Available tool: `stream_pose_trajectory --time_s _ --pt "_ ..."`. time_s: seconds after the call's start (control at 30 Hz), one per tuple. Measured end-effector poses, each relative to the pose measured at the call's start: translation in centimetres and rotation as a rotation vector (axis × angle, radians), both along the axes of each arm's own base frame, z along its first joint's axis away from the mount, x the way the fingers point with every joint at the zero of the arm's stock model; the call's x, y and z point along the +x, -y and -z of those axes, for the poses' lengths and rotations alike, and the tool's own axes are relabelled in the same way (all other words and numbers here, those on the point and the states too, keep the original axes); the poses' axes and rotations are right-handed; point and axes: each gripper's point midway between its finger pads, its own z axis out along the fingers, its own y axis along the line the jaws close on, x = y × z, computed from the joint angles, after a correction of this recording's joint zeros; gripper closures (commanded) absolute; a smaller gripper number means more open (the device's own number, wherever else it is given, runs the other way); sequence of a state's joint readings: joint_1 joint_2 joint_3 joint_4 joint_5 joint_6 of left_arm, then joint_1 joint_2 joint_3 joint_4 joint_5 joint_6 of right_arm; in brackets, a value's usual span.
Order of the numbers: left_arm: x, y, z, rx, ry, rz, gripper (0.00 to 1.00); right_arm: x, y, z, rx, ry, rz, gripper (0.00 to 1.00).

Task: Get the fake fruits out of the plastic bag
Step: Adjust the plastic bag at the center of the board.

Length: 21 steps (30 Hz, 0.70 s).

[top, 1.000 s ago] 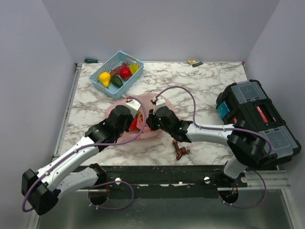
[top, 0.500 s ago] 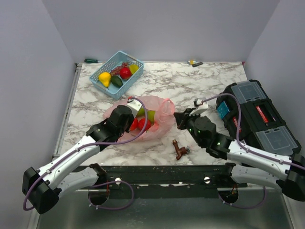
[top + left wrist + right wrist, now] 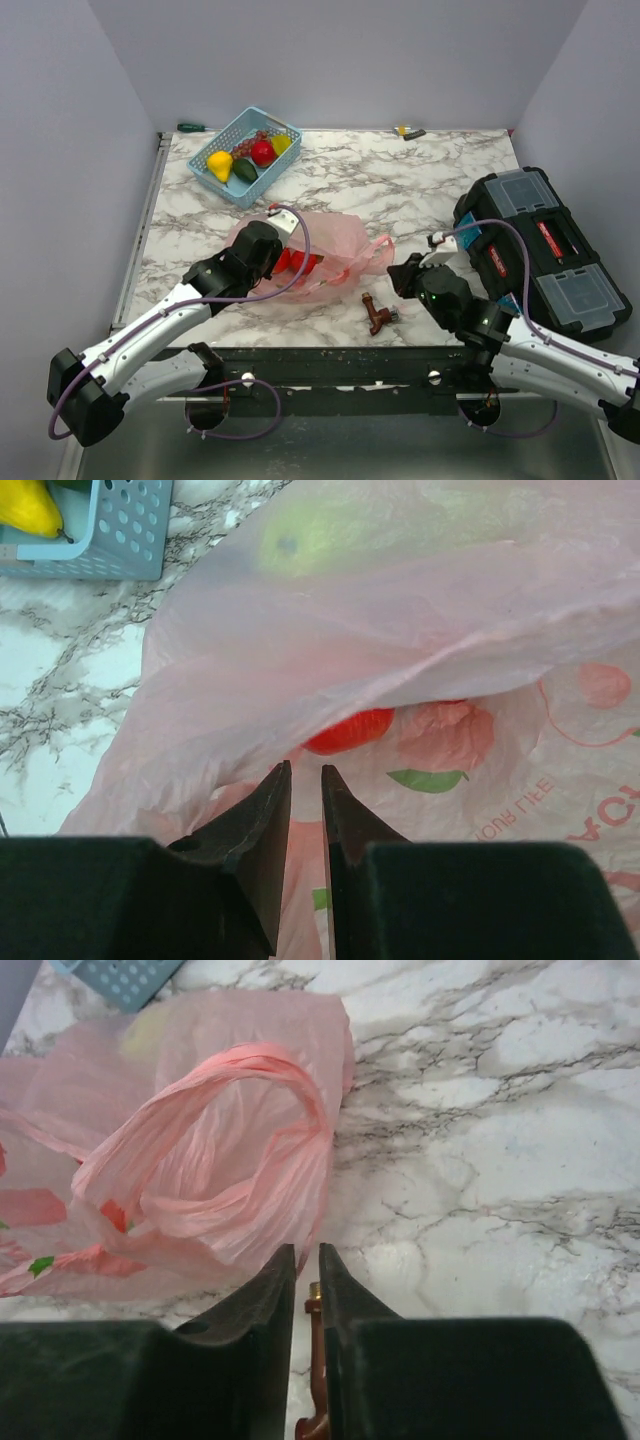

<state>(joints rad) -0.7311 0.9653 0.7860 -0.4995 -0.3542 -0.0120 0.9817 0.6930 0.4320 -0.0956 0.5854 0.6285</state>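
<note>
L gripper [image 3: 298, 770] is at the plastic bag [image 3: 335, 245], which lies mid-table toward the near edge. Jaws are down to a slit, and I can't tell if any film is caught. The fake fruits [image 3: 298, 262] are inside the bag: red ones by the L gripper, and a yellow-green one [image 3: 300, 545] showing thru the pink film. R gripper [image 3: 307, 1250] is at the bag's loop handle [image 3: 250, 1060], touching it. Its jaws are a slit too, w/ the bag's pink film held between the tips. A small brown piece [image 3: 313, 1360] on the marble table [image 3: 400, 180] shows thru the gap.
</note>
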Motion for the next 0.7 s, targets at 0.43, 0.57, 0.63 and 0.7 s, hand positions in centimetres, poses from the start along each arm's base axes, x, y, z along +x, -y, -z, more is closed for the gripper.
stream_pose_trajectory --time_s 0.43,0.57,0.63,0.7 --pt "-0.4 0.6 -0.2 -0.002 0.000 0.023 0.82 -3.7 -8.7 -11.5 0.023 0.088 -0.541 0.27" --pt "-0.4 0.5 -0.7 -0.013 0.013 0.023 0.82 -4.6 -13.7 -12.2 0.087 0.099 -0.740 0.37" --pt "-0.5 0.5 -1.0 -0.022 0.023 0.023 0.82 -4.3 -15.9 -11.0 0.100 0.077 -0.785 0.43" --pt "-0.5 0.5 -1.1 -0.026 0.027 0.023 0.82 -3.6 -17.4 -9.5 0.102 0.053 -0.790 0.46"
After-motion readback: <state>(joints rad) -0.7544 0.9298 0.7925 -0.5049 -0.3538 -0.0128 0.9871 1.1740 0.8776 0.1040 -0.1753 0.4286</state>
